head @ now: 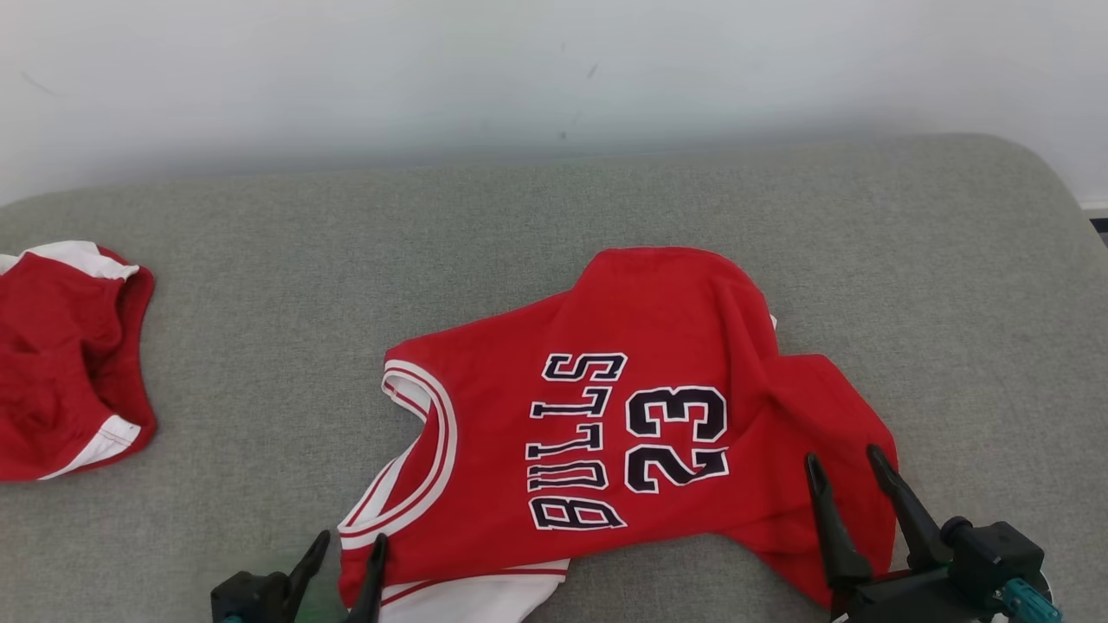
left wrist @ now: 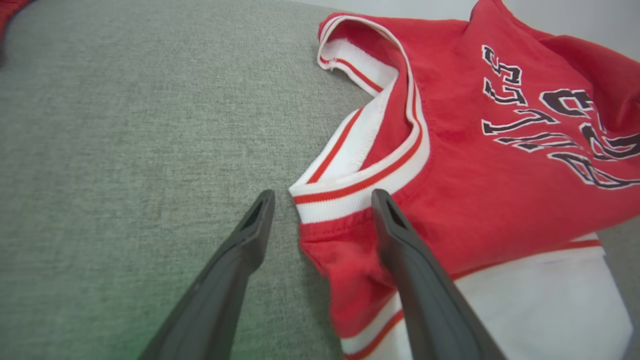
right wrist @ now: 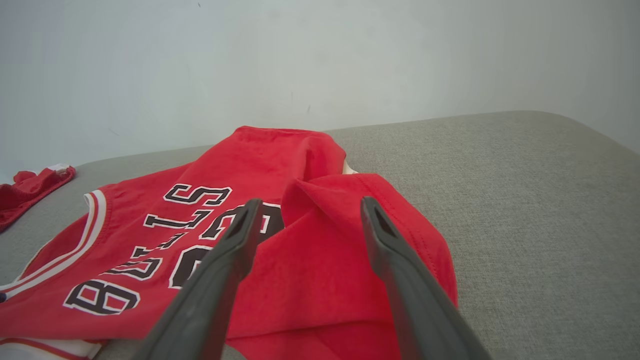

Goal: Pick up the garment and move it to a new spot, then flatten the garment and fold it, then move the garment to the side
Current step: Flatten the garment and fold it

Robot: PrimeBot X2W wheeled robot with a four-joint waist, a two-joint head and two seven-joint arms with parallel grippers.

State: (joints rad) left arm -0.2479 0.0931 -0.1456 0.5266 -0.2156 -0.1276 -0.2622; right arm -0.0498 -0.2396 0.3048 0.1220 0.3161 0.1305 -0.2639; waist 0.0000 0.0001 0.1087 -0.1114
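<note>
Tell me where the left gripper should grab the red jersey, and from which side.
Take the shoulder strap of the jersey, just below the white-and-red trim. It looks like the nearest narrow edge, slightly bunched on the cushion, and the left gripper has its open jaws either side of it. Come in low from the near side.
</note>
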